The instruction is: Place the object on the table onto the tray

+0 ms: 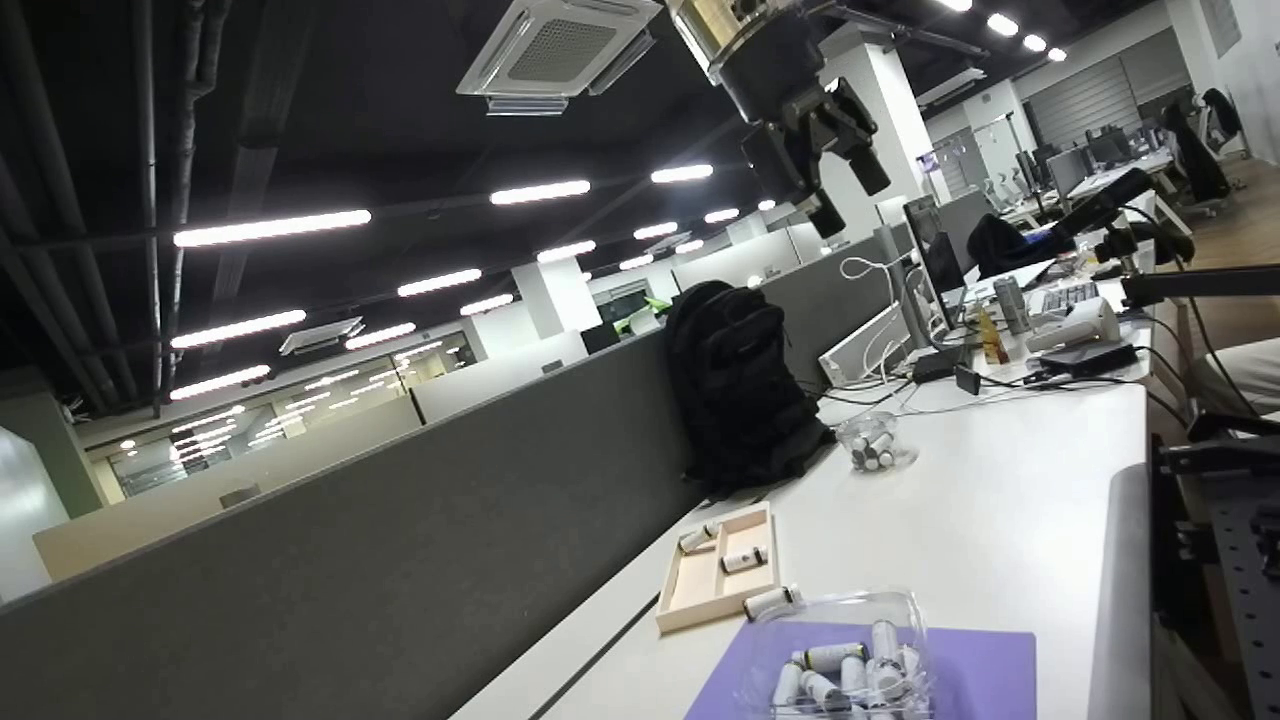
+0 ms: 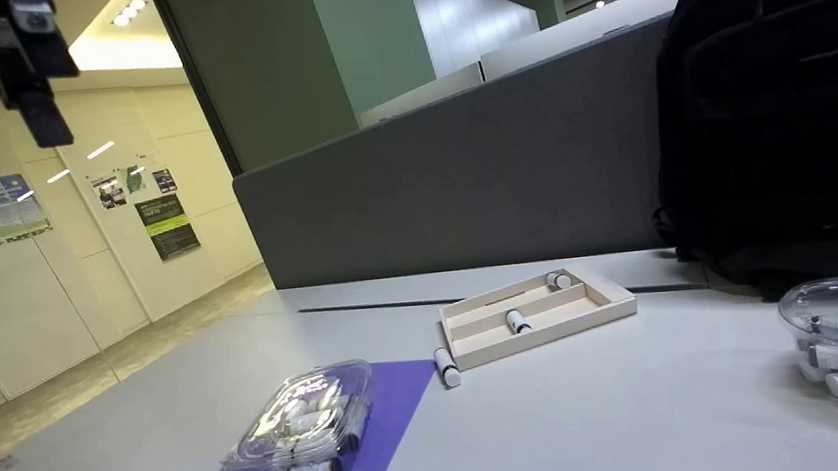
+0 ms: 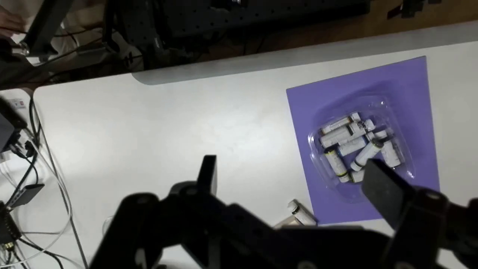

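Observation:
The pale wooden tray [image 1: 700, 612] lies on the white table [image 1: 1020, 500] near the partition; it also shows in an exterior view [image 2: 549, 338]. It has divided compartments, and two small white bottles [image 1: 744, 559] [image 2: 559, 281] lie in it, in separate compartments. Another white bottle [image 1: 768, 602] lies on the table close beside the tray's corner, shown in both exterior views [image 2: 446, 367] and in the wrist view [image 3: 303, 214]. My gripper [image 1: 850, 198] is open and empty, high above the table, also in an exterior view [image 2: 58, 104]. In the wrist view the gripper [image 3: 293, 177] hides most of the tray.
A clear box [image 2: 359, 370] of several bottles stands on a purple sheet [image 3: 358, 82] near the tray. A clear round bowl [image 1: 868, 432] of bottles and a black backpack [image 1: 735, 390] stand further along. A dark partition [image 2: 497, 175] borders the table. Cables [image 3: 63, 194] lie at the table's end.

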